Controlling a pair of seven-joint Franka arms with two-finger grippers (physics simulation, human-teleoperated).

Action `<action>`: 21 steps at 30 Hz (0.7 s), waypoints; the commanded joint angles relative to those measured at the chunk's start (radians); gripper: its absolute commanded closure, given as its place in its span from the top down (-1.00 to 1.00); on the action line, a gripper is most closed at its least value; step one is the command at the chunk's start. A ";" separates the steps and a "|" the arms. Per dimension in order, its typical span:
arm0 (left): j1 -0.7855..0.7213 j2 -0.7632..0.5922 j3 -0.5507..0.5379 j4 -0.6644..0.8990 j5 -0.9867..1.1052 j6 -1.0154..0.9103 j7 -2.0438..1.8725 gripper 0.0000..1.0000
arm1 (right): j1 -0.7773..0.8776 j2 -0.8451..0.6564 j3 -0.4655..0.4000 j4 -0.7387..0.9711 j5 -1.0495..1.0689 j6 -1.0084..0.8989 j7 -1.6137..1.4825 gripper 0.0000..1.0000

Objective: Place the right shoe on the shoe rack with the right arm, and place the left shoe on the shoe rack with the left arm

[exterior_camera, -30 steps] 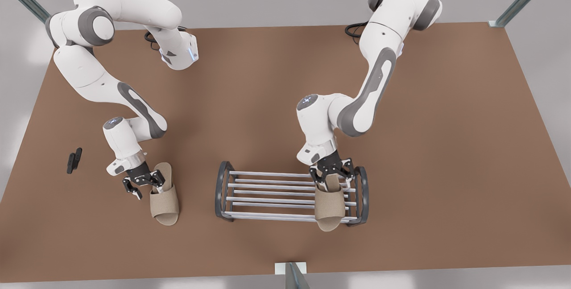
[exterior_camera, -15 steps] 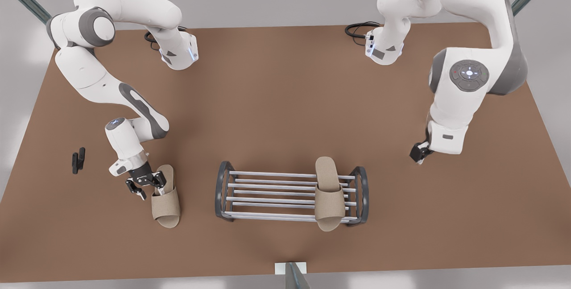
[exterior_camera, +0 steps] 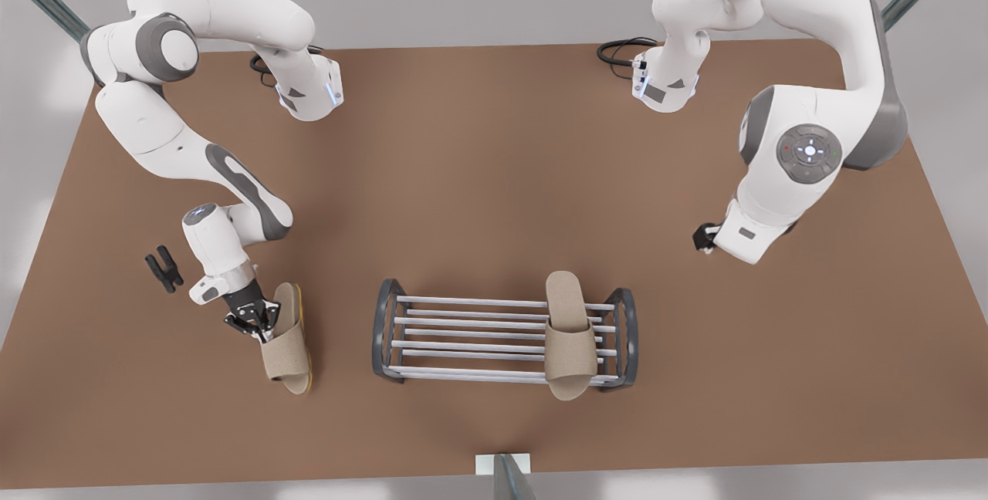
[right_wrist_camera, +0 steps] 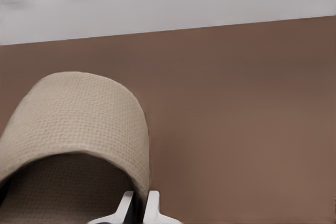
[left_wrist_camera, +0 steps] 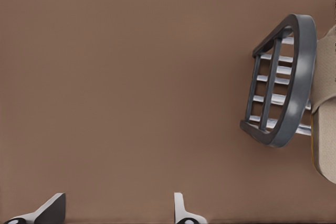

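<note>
- A small black two-pronged piece [exterior_camera: 164, 268] lies on the table [exterior_camera: 478, 176] at the front view's far left, just beside the right arm's wrist.
- The right gripper [exterior_camera: 251, 322] has its jaws narrowed onto the strap edge of the right shoe [exterior_camera: 284, 346]. The slipper is tilted, showing a yellowish sole edge, and sits well apart from the shoe rack [exterior_camera: 384, 326].
- In the right wrist view, the strap [right_wrist_camera: 79, 114] arches just beside the near-closed jaws.
- The brown table is bordered by pale grey floor.
- The left shoe [exterior_camera: 570, 346] lies across the rack's bars, near the end on the front view's right.
- The left gripper [exterior_camera: 704, 238] hovers well apart from the rack, jaws wide and holding nothing.
</note>
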 commanded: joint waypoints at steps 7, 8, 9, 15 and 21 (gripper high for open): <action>0.003 -0.004 0.000 0.002 0.001 -0.026 0.283 1.00 | -0.151 -0.019 0.147 -0.015 0.002 -0.002 -0.001 -0.57; 0.013 -0.004 0.000 0.005 0.001 -0.026 0.289 1.00 | -0.164 -0.029 0.158 -0.023 0.002 -0.002 -0.001 -0.57; 0.014 -0.004 0.000 0.011 0.003 -0.026 0.291 1.00 | -0.169 -0.048 0.166 -0.031 0.003 -0.002 0.016 -0.57; 0.117 -0.181 -0.034 -0.056 -0.226 -0.081 0.352 1.00 | -0.177 -0.146 0.169 -0.054 0.003 -0.003 0.094 -0.57; 0.117 -0.198 -0.040 -0.094 -0.199 -0.078 0.357 1.00 | -0.192 -0.299 0.167 -0.084 0.003 -0.015 0.194 -0.57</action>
